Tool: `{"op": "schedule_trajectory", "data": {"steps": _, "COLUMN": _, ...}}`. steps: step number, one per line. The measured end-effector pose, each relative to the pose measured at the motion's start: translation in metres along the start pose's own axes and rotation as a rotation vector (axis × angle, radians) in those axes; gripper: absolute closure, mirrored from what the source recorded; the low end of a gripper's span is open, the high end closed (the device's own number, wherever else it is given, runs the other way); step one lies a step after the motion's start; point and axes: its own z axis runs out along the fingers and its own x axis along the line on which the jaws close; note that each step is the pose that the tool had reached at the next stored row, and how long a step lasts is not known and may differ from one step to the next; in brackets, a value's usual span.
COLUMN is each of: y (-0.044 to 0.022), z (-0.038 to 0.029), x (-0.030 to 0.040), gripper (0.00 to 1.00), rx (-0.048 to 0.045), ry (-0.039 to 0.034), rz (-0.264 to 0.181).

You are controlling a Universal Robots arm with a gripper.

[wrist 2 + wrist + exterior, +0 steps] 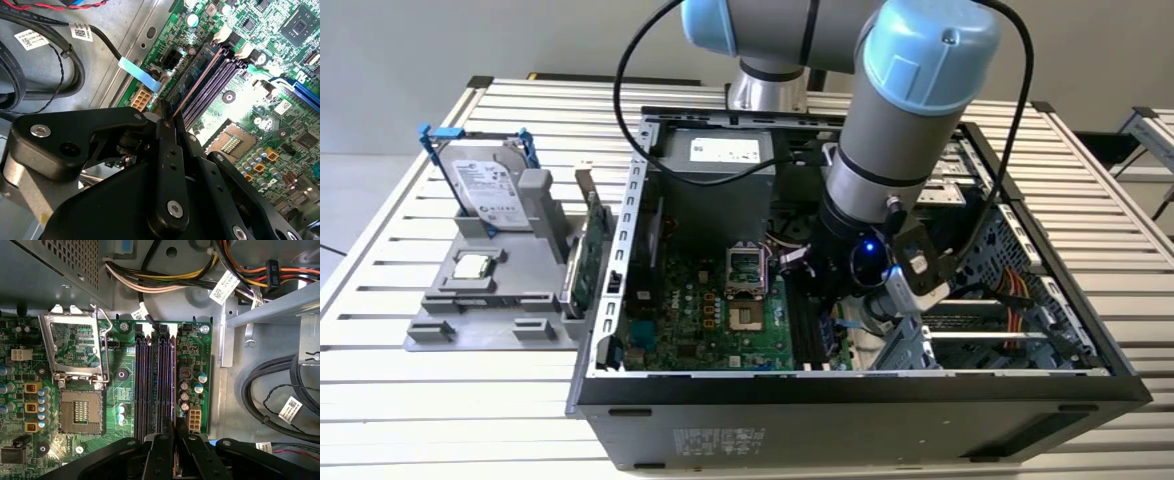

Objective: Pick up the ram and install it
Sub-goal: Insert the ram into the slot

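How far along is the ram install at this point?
Pickup looks done: the pincer grips the ram edge-on inside the computer case, lined up along one of the memory slots. Whether it is fully seated cannot be told.

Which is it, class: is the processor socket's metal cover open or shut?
Open: in the first wrist view the cover is swung back beside the socket, whose contact field lies bare.

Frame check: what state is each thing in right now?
gripper: shut on the ram, down inside the case.
the ram: on edge along a memory slot; seated or not, cannot tell.
CPU socket: empty, cover frame swung open.
computer case: on its side, open on top.
hard drive: upright in the grey holder, outside the case.
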Motion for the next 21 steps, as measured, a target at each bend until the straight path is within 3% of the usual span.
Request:
{"op": "schedule_trajectory", "data": {"steps": 8, "y": -0.0001, "z": -0.0034, "x": -0.0003, "gripper": 1.00, "rx": 0.0020, "ry": 0.0195, "rz": 0.000}}
{"op": "schedule_trajectory", "data": {"steps": 21, "y": -0.0001, "z": 0.0006, "x": -0.0009, "gripper": 1.00, "rx": 0.0021, "ry": 0.0203, "rz": 0.000}}
